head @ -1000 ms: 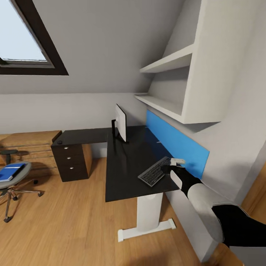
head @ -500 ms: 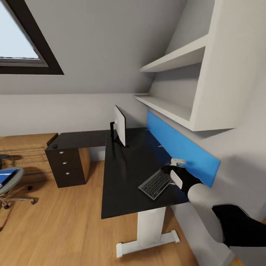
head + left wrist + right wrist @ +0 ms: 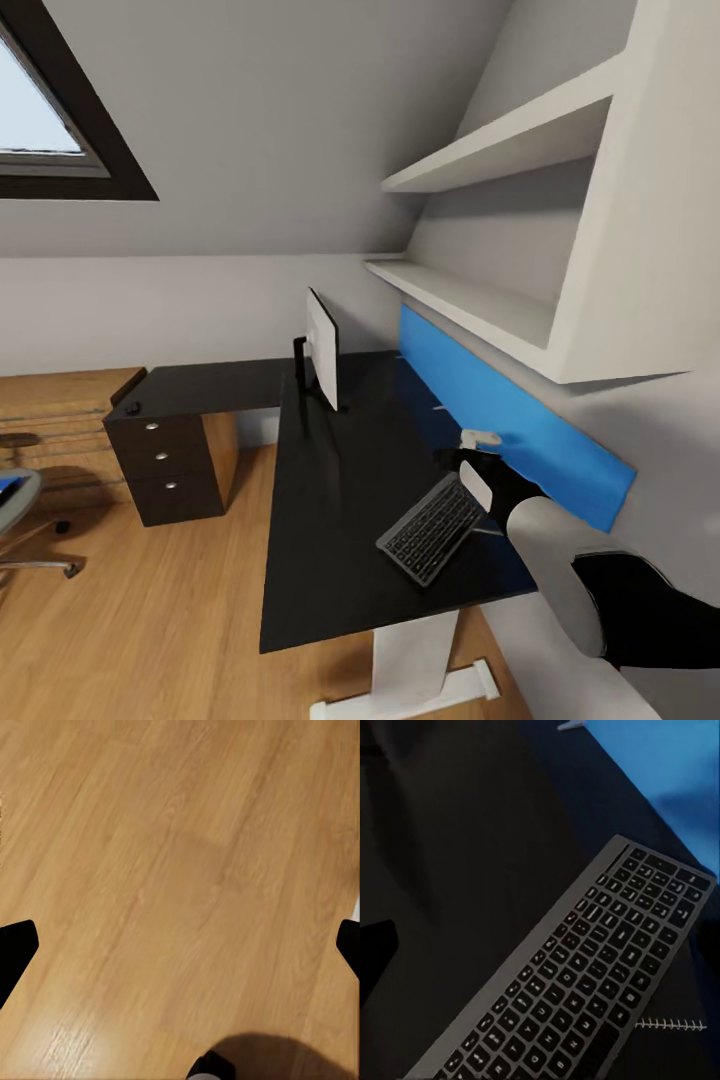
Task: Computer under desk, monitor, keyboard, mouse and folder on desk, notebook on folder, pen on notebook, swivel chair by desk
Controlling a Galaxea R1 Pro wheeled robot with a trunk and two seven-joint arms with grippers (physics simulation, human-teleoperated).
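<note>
My right gripper (image 3: 462, 462) sits at the keyboard's (image 3: 432, 528) far end on the desk (image 3: 330, 500), lower right of frame — clenched or released, I cannot tell — monitor (image 3: 322, 347) behind.

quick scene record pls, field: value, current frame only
desk: glossy black L-shaped top, blue back panel, black three-drawer unit
monitor: upright on the desk, seen edge-on
keyboard: lies flat on the desk, set at an angle, near the blue panel
right gripper: above the keyboard's far end, jaw state unclear
left gripper: open over bare wood floor
swivel chair: at the head view's left edge, apart from the desk
</note>
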